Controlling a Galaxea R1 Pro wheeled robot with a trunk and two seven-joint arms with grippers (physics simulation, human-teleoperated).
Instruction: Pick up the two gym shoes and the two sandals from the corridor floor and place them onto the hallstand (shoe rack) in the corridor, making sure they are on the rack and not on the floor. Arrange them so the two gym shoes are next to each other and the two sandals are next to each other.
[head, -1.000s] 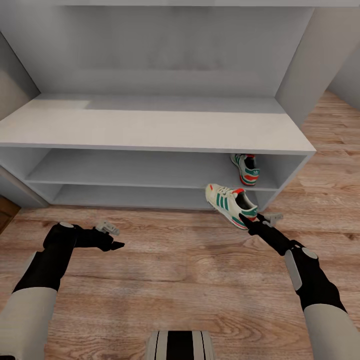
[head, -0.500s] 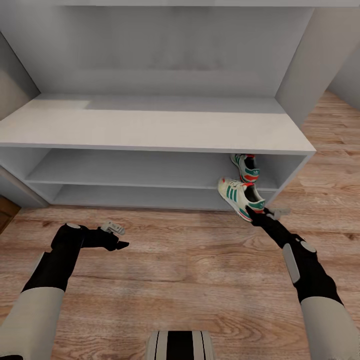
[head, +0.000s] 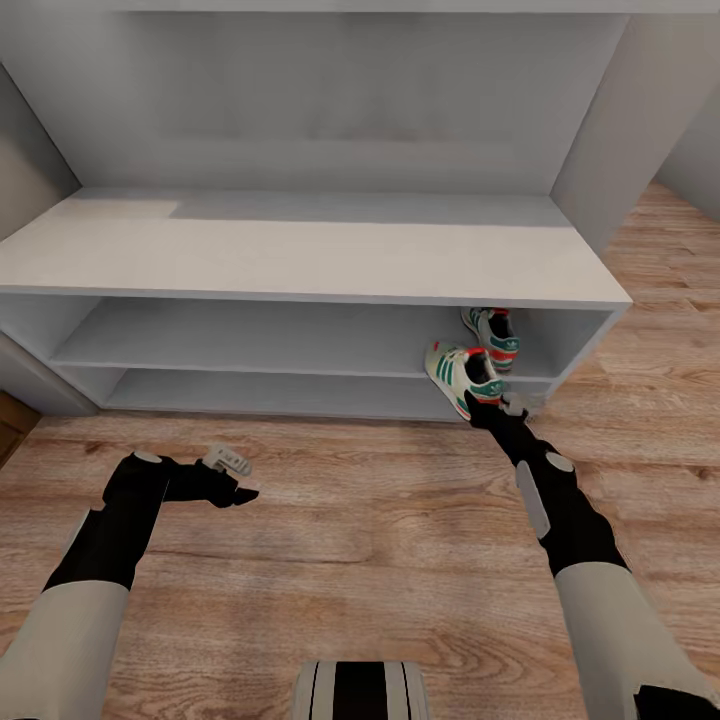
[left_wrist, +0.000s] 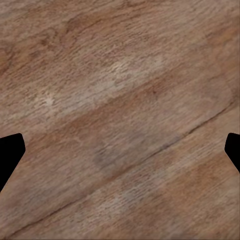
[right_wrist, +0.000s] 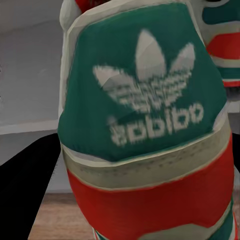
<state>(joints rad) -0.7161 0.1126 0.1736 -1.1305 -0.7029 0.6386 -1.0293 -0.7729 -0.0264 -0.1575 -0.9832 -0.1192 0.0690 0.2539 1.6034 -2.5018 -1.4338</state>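
One gym shoe (head: 492, 338), white with green stripes and a red heel, lies on the right end of the upper open shelf of the hallstand (head: 300, 255). My right gripper (head: 487, 408) is shut on the heel of the second gym shoe (head: 460, 375), held at that shelf's front edge just left of the first. The right wrist view shows the held shoe's green logo heel patch (right_wrist: 142, 90), a dark finger (right_wrist: 27, 190) beside it and the shelved shoe (right_wrist: 222, 30) behind. My left gripper (head: 240, 488) hangs open over the corridor floor (head: 380, 540). The two sandals are out of view.
The hallstand's tall back panel (head: 320, 100) rises behind the flat top, and a side wall (head: 600, 140) stands at its right end. The left wrist view looks down on wood planks (left_wrist: 120, 115) between two dark fingertips (left_wrist: 9, 155).
My right arm has carried the held gym shoe forward and up from in front of the lower shelf to the upper shelf's edge beside the other shoe. The left arm has barely shifted.
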